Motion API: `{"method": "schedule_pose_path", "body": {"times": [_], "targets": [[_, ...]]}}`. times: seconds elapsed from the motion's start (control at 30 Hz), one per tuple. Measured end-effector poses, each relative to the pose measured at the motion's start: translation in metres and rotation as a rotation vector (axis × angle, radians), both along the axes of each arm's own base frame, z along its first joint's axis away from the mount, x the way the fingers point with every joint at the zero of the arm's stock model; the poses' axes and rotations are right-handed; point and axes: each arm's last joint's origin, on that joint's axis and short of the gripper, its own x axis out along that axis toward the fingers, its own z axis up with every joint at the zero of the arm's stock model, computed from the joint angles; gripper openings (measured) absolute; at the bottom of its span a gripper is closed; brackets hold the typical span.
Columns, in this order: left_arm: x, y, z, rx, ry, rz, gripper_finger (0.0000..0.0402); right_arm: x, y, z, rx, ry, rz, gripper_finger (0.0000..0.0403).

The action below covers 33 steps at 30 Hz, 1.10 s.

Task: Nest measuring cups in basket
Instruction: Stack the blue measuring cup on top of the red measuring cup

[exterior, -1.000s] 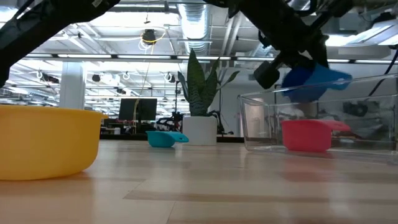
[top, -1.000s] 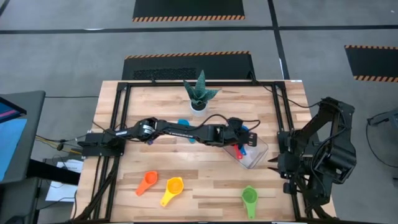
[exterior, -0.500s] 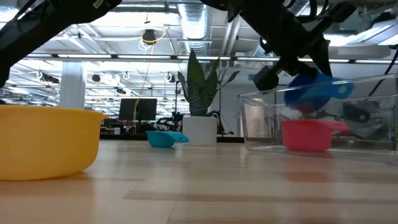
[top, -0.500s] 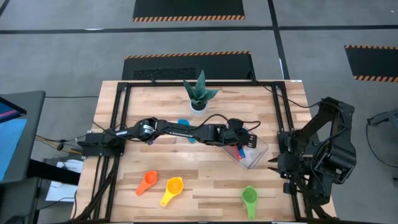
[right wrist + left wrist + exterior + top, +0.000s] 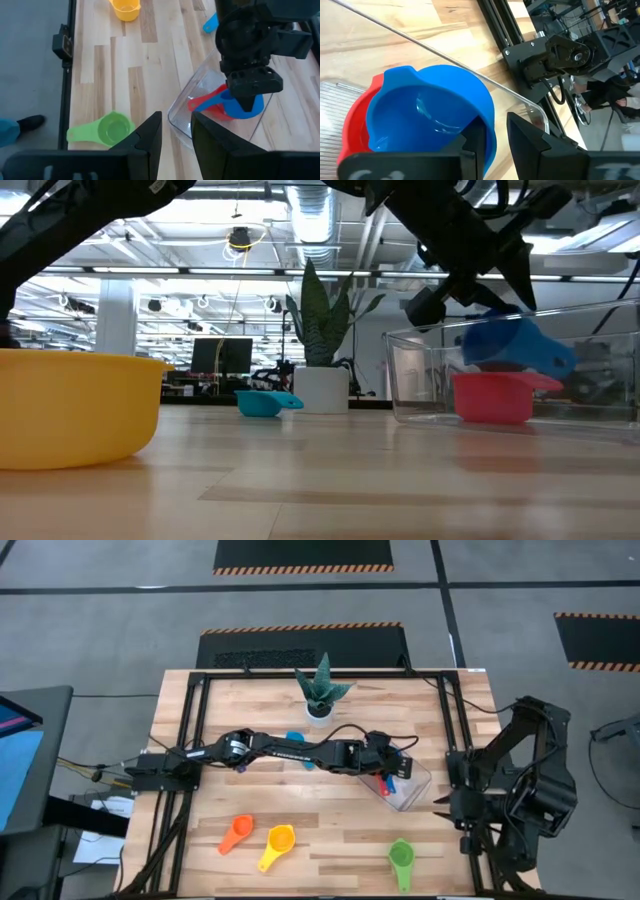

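The clear basket (image 5: 412, 792) stands at the table's right. A red cup (image 5: 357, 125) lies in it, and a blue cup (image 5: 427, 112) sits tilted in the red one, its handle (image 5: 555, 362) slanting down. My left gripper (image 5: 496, 140) hangs open just above the blue cup, one finger over its hollow and one outside its wall. My right gripper (image 5: 176, 135) waits open at the table's right edge, to the right of the basket. Green (image 5: 401, 858), yellow (image 5: 280, 840) and orange (image 5: 236, 832) cups lie near the front edge, and a light blue cup (image 5: 293, 738) lies by the plant. My left gripper's fingers (image 5: 476, 142) straddle the blue cup's wall near its rim (image 5: 490, 120), slanting down from the table's left. Whether they touch the wall, I cannot tell. The cup rests in the red cup inside the basket.
A white pot with a spiky plant (image 5: 320, 690) stands at the back middle. The black frame rails (image 5: 195, 740) run along the table's sides. Bare wood lies between the basket and the cups at the front edge.
The blue cup has sunk from the height of the basket's rim down into the red cup. It has tipped so that its handle slants down. My left gripper has stayed over the basket.
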Motion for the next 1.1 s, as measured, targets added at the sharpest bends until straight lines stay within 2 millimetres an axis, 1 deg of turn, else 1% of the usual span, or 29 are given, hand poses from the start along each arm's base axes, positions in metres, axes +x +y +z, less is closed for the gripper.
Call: {"method": "schedule_pose_path", "body": {"times": [0.63, 0.97, 1.1], "targets": [[-0.001, 0.001, -0.001, -0.036, 0.006, 0.025, 0.0064, -0.011, 0.007, 0.000, 0.023, -0.005, 0.034, 0.0127], [-0.002, 0.001, 0.016, -0.018, -0.011, 0.009, 0.0064, -0.012, 0.007, 0.000, 0.033, -0.007, 0.022, 0.0127], [-0.004, 0.001, 0.015, -0.027, 0.011, -0.005, 0.0064, -0.012, 0.007, 0.000, 0.033, -0.007, 0.021, 0.0127]]}}
